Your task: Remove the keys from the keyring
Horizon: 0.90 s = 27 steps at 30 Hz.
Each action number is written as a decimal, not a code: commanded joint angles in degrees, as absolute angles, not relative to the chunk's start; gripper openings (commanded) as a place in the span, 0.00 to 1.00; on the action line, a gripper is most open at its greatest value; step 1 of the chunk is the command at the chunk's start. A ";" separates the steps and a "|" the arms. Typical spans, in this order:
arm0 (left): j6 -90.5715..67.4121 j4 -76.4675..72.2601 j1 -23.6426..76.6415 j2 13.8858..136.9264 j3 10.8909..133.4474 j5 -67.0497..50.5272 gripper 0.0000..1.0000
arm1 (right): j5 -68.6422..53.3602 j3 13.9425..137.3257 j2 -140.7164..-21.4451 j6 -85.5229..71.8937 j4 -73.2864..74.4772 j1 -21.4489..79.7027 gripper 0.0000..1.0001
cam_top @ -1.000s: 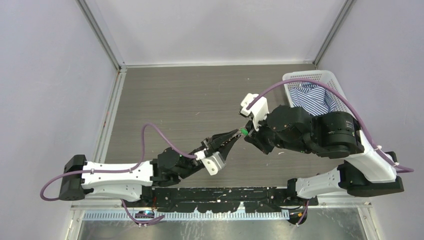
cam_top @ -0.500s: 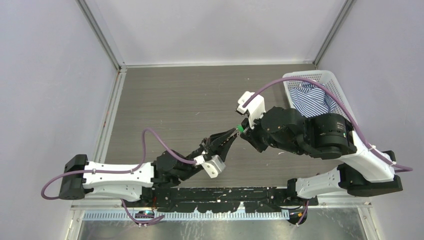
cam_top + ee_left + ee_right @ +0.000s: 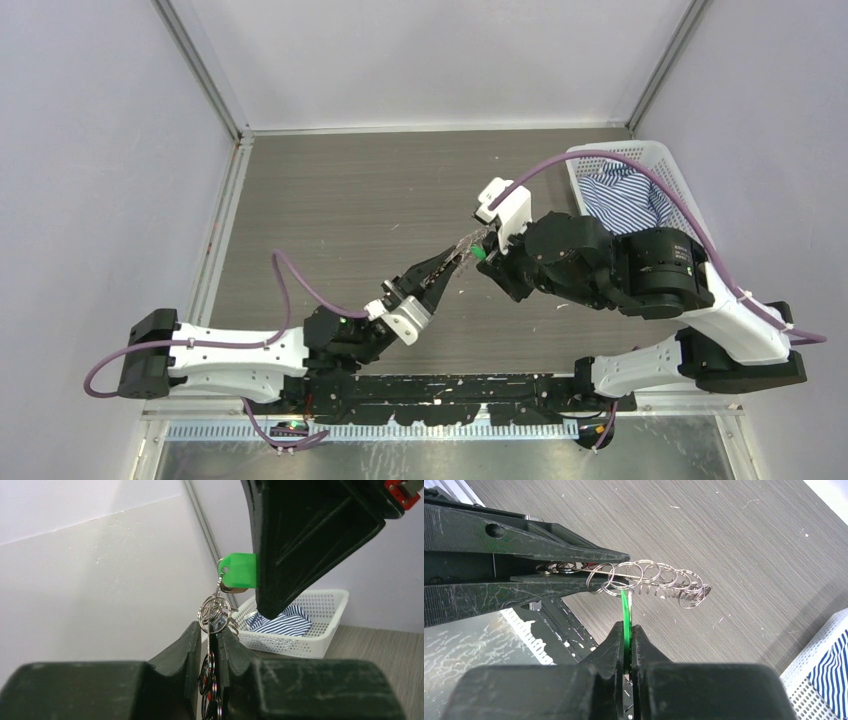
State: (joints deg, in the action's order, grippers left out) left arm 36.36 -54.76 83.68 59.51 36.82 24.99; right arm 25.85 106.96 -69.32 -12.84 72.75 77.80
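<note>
My right gripper (image 3: 626, 626) is shut on the flat green head of a key (image 3: 624, 605), seen edge-on between its pads. That green key (image 3: 239, 570) hangs from the thin silvery keyring (image 3: 215, 612). My left gripper (image 3: 209, 630) is shut on the keyring, with more metal loops showing down between its fingers. In the right wrist view a row of small silvery keys and loops (image 3: 654, 577) sticks out past the left fingers (image 3: 524, 560) above the table. From above, both grippers meet tip to tip, left gripper (image 3: 452, 264) and right gripper (image 3: 482, 256), with the silvery bunch (image 3: 468, 240) between them.
A white perforated basket (image 3: 640, 158) holding a blue-striped cloth (image 3: 620, 195) stands at the right edge of the table, just behind the right arm. The same basket (image 3: 320, 635) shows in the left wrist view. Grey walls close the table in on three sides.
The left wrist has drawn back to the left and its fingers tilt up more. The right gripper has shifted slightly left. The silvery bunch now shows stretched between the tips.
</note>
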 commanded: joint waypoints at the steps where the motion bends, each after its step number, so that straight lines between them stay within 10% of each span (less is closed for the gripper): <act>1: 33.27 -64.90 84.02 58.97 36.03 31.14 0.00 | 27.96 107.39 -66.70 -13.03 68.44 77.69 0.01; 27: 21.94 -79.74 83.11 62.49 38.08 45.18 0.00 | 21.95 102.04 -66.75 -11.68 61.53 77.68 0.01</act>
State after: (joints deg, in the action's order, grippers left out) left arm 23.62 -70.22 83.99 62.85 35.79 38.79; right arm 22.85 102.48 -68.99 -11.92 64.20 77.60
